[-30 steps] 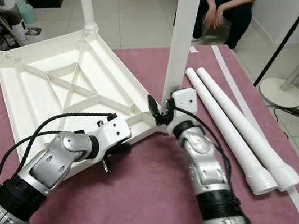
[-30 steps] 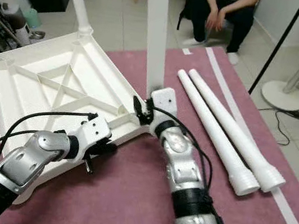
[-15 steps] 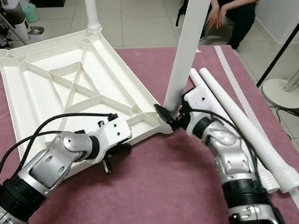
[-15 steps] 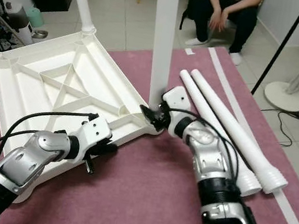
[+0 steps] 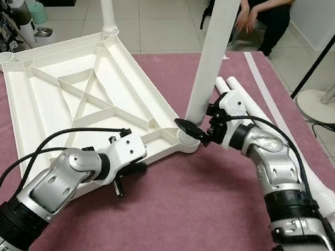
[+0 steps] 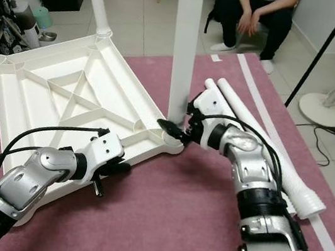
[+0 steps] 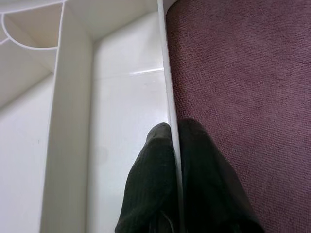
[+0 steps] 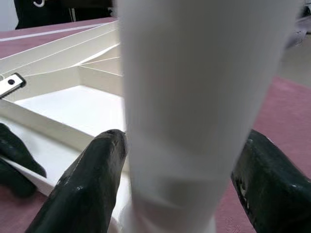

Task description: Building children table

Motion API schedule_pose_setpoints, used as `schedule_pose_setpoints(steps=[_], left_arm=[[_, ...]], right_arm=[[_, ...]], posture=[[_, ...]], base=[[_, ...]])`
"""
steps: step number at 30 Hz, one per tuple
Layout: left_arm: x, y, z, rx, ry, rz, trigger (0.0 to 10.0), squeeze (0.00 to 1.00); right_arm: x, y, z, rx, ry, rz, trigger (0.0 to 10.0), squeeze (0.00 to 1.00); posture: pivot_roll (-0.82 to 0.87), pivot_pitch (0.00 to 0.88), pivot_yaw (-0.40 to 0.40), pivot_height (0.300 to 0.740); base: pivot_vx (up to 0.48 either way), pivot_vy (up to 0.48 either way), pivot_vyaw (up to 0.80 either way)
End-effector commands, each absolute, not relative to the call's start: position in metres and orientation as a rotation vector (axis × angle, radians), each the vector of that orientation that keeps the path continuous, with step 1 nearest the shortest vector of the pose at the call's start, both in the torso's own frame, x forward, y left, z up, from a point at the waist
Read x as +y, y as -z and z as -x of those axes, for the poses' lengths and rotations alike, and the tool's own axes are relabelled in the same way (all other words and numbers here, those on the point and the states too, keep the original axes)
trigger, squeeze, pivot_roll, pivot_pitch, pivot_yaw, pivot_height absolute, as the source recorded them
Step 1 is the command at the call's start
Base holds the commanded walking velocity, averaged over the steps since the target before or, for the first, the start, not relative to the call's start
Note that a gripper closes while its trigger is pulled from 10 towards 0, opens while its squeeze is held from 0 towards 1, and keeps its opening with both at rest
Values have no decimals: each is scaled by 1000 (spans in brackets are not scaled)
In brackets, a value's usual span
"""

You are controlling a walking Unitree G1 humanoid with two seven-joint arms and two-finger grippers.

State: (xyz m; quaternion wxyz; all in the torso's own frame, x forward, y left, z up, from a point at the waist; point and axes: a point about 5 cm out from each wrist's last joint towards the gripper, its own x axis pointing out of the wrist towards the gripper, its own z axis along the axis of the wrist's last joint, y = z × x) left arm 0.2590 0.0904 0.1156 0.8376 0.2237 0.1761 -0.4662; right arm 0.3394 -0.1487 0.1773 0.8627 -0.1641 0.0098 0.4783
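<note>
Tabletop [image 5: 64, 93] lies upside down on the maroon cloth [image 5: 191, 218] over the desk, its ribbed underside up. One leg stands in the far corner socket [image 5: 109, 29]; a second upright leg [image 5: 210, 49] sits in the near corner socket [image 5: 186, 136].

My right pincer [image 5: 193, 129] is at the foot of that near leg, its two black fingers [image 8: 97, 170] spread to either side of the shaft, close to it; I cannot tell whether they press it. My left pincer [image 5: 126, 179] is closed on the thin rim of the tabletop's near edge, one finger [image 7: 150, 179] inside the wall and one outside, steadying the piece.

Two spare legs [image 5: 263, 125] lie side by side on the cloth beyond my right arm. A person [image 5: 262, 13] sits on a low seat behind.

I judge the plastic light, stiff and smooth, so slippery. The leg is best taken low, near the socket, where it tips least. The rim is thin and could flex under a hard squeeze.
</note>
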Motion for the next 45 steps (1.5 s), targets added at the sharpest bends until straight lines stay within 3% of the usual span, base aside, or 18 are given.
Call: schedule_pose_setpoints(steps=[1,2,3,4,5,17,18,23,26,31,37,45], left_arm=[[95,-121,-260,350,959,-511,10000,0],[96,-121,-259,351,957,-511,10000,0],[96,-121,-259,352,957,-511,10000,0],[96,-121,-259,352,957,-511,10000,0],[95,-121,-259,351,957,-511,10000,0],[94,-122,-260,346,961,-513,10000,0],[93,-123,-260,342,961,-511,10000,0],[91,-125,-261,334,960,-503,10000,0],[86,-135,-262,299,971,-492,10000,0],[77,-151,-263,239,998,-486,10000,0],[62,-163,-261,186,1037,-467,10000,0],[61,-152,-256,220,1044,-470,10000,0]], right_arm=[[-148,-178,-341,33,-1049,349,10000,0],[-150,-178,-342,45,-1074,350,6706,0],[-150,-177,-342,54,-1091,349,4431,0],[-150,-177,-342,54,-1091,349,4431,0],[-151,-176,-342,61,-1099,346,0,0],[-146,-166,-342,45,-1029,289,0,0],[-143,-162,-343,38,-969,286,10000,0],[-136,-153,-350,37,-793,295,10000,0],[-113,-141,-354,48,-536,259,10000,0],[-90,-133,-354,91,-313,235,10000,0],[-68,-129,-352,102,-217,222,10000,0],[-49,-133,-347,51,-220,274,10000,0]], posture=[[43,10,123,740],[43,8,124,740],[42,5,125,740],[42,5,125,740],[42,5,125,740],[39,0,127,740],[36,1,125,740],[36,1,125,740],[21,1,126,740],[13,3,126,740],[9,4,125,740],[9,8,120,740]], base=[[0,0,0],[0,0,0],[0,0,0],[0,0,0],[0,0,0],[0,0,0],[0,0,0],[0,0,0],[0,0,0],[0,0,0],[0,0,0],[0,0,0]])
